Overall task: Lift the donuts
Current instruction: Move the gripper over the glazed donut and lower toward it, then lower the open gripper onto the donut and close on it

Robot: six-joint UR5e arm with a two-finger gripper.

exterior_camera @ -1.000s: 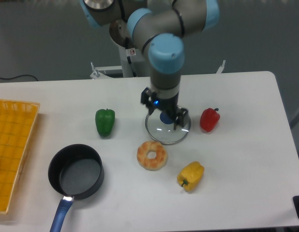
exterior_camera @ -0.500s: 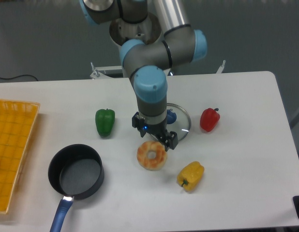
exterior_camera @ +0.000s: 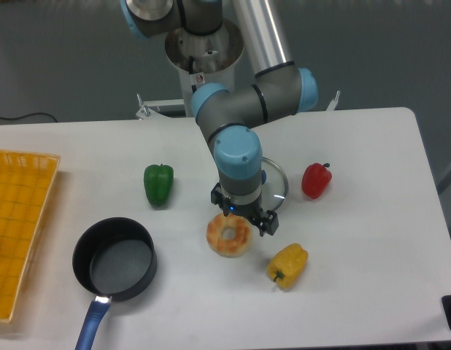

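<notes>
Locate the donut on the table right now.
The donut lies on the white table near the front, just below the gripper, between the black pan and the yellow bell pepper.

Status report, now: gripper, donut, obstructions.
Gripper open, low over the donut's upper right edge. Donut flat on table, not gripped. Glass lid right behind the gripper; yellow pepper nearby, clear.

White table (exterior_camera: 371,146) against a grey-blue wall (exterior_camera: 58,51)
</notes>
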